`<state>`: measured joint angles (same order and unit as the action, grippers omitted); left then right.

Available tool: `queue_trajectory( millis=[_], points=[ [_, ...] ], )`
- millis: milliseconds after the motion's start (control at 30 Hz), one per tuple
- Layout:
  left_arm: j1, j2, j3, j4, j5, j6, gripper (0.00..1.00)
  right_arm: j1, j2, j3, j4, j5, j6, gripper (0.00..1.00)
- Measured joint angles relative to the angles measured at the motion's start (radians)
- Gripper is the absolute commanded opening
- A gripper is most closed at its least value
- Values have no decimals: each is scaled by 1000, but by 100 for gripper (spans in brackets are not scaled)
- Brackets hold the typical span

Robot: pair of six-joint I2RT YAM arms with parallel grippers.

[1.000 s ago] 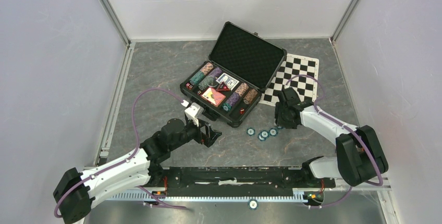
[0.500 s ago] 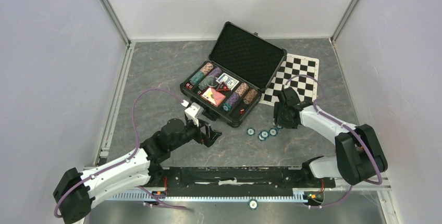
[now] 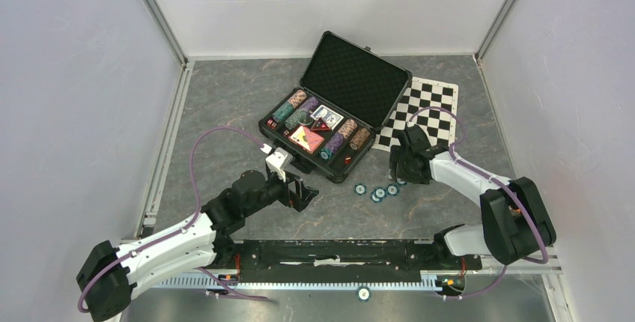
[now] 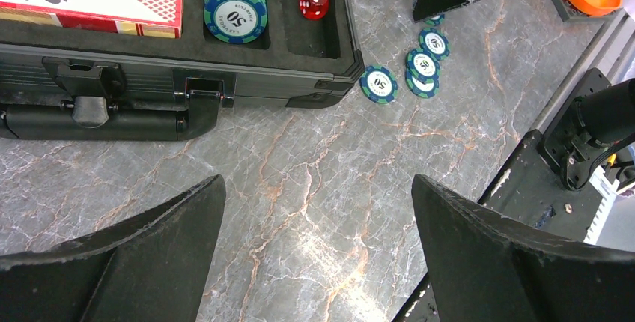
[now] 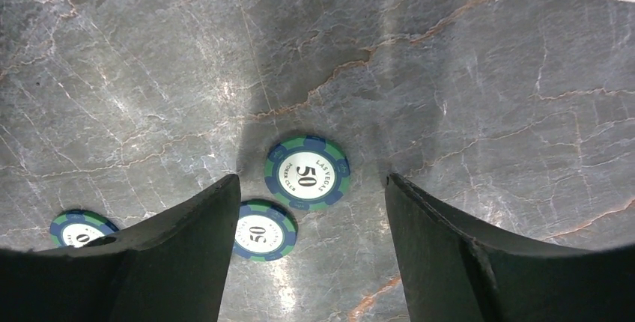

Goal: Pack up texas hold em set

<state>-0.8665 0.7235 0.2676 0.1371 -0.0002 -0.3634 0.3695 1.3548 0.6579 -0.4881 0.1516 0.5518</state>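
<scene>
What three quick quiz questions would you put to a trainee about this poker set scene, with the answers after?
1. True or false: the lid of the black case is shut.
2. Which number is printed on the chip lying flat under the right gripper? A) 25 B) 50 C) 100
3. Short answer: is the left gripper holding anything?
Key: 1. False, it stands open. 2. B. 3. No, its jaws are open and empty.
</scene>
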Motion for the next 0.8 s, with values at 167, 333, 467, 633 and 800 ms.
queue_trajectory(
  millis=[167,333,467,633,800],
  points=[
    [0,2,0,0,0,0,100,0,7,1,8,11,-4,70],
    [0,2,0,0,0,0,100,0,36,27,-14,33,-11,70],
    [0,2,0,0,0,0,100,0,51,40,-24,35,-19,69],
    [0,2,0,0,0,0,100,9,61,50,-31,37,-19,68],
    [0,2,0,0,0,0,100,32,98,89,-61,56,-23,66]
  ],
)
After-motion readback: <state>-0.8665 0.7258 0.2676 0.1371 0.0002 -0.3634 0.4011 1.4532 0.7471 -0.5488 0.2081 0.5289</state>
